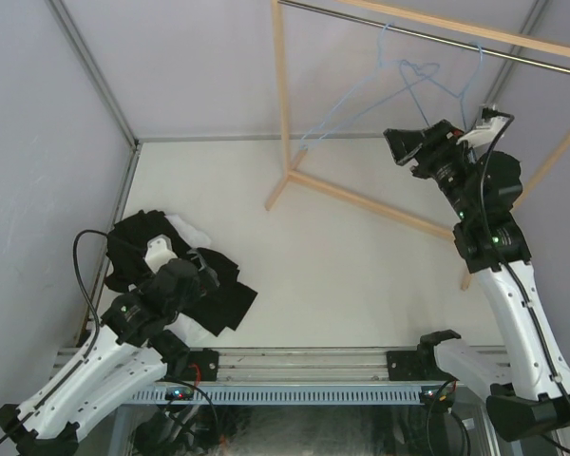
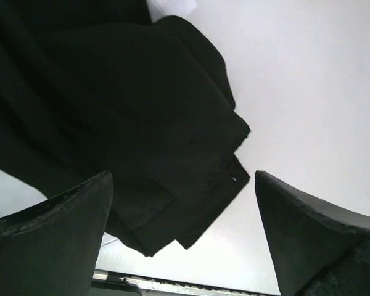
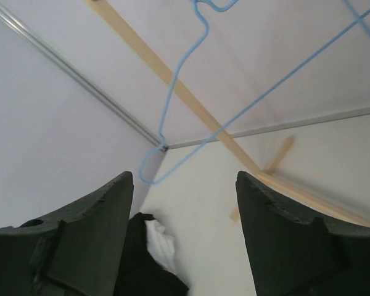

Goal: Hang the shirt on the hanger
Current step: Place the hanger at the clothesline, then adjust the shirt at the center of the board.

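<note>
Only a small part of the white shirt [image 1: 188, 230] shows at the left, mostly buried under a black garment [image 1: 223, 299]; it also appears as a white fold [image 3: 161, 242] in the right wrist view and as a sliver [image 2: 171, 7] in the left wrist view. A light blue wire hanger [image 1: 404, 66] hangs from the metal rail, its wire [image 3: 259, 97] just ahead of my right gripper [image 3: 185, 176]. That right gripper [image 1: 404, 144] is raised beside the hanger, open and empty. My left gripper [image 2: 183, 179] hovers open over the black garment [image 2: 129, 111], holding nothing.
A wooden rack with a metal rail [image 1: 437, 40] stands at the back right, and its base bar [image 1: 361, 198] lies across the table. Walls with metal corner posts [image 1: 95, 71] close in the left and back. The table's near edge is a metal strip [image 2: 172, 285].
</note>
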Action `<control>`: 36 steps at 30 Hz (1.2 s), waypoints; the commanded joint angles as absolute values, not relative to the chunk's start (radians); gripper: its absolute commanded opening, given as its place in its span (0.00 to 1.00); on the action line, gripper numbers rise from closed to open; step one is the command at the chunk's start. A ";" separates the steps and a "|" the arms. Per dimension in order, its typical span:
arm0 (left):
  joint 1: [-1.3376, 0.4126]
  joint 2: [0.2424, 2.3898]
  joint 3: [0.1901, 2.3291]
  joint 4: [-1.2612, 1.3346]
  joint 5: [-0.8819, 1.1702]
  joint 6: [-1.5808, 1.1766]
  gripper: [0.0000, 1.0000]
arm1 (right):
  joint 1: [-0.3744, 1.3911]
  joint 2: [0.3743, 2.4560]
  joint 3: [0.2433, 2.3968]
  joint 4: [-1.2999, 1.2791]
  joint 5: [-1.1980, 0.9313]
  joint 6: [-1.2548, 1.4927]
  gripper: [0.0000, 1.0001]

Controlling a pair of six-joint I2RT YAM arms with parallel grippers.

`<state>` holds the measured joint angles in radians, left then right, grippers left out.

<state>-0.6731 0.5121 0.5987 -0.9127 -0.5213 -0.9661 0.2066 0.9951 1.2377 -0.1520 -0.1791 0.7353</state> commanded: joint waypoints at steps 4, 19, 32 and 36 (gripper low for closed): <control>-0.588 0.537 0.692 -0.951 -0.612 -0.973 1.00 | 0.230 0.848 1.164 -0.295 -0.084 0.470 0.70; -0.310 0.685 0.606 -0.771 -0.542 -0.943 0.99 | 0.218 0.591 1.081 -0.519 -0.234 0.390 0.71; -0.216 0.747 0.546 -0.708 -0.527 -0.932 0.58 | 0.217 0.469 1.018 -0.658 -0.223 0.408 0.71; -0.213 0.786 0.595 -0.723 -0.512 -0.892 0.11 | 0.217 0.453 1.011 -0.672 -0.202 0.407 0.71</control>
<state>-0.2222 0.7605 0.5564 -0.7708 -0.5285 -0.9409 0.2222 0.4683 1.0145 -0.6636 -0.2165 0.4057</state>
